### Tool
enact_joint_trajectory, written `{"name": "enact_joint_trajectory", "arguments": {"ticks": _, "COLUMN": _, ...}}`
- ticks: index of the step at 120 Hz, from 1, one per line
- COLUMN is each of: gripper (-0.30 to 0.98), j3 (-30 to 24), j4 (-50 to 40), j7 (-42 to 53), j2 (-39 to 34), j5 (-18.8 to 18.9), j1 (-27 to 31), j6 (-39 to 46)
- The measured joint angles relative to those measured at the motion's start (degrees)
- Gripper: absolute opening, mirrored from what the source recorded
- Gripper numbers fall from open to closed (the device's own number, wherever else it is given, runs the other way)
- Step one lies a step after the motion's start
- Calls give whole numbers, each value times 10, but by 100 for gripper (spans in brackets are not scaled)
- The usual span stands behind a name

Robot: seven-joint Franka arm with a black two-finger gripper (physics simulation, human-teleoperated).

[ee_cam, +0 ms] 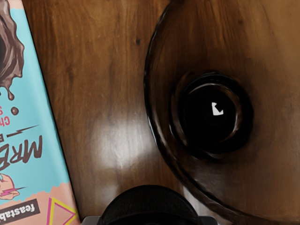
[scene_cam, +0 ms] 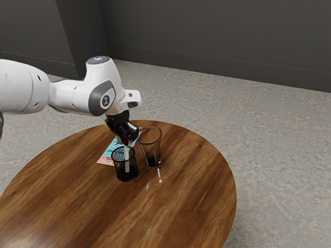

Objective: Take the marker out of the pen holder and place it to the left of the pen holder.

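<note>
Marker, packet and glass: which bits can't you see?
- Marker: its top, exterior view, hidden by the gripper.
- Packet: the rest of its words, wrist view, cut off by the left edge; exterior view, too small to read.
- Glass: part of its rim, wrist view, cut off by the right edge.

Interior of a room. We see dark grey walls [scene_cam: 217,31] with a baseboard [scene_cam: 232,70], a mottled pale grey floor [scene_cam: 279,144] and a round, wood-grained table [scene_cam: 191,206]. The pen holder [scene_cam: 133,173] and clear glass [scene_cam: 155,150] suit a home or an office; we cannot tell which.
</note>
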Motion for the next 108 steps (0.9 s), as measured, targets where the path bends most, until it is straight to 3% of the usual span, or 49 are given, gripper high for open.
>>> {"name": "enact_joint_trajectory", "arguments": {"ticks": 82, "gripper": -7, "j3": 2, "j4": -6, "j7": -20, "j2": -11, "j5": 12, "j1": -2, "j6": 10}}
{"name": "enact_joint_trajectory", "arguments": {"ticks": 108, "gripper": -8, "j3": 22, "j4": -1, "j7": -46, "j2": -97, "j5": 20, "j1": -9, "j6": -24}}
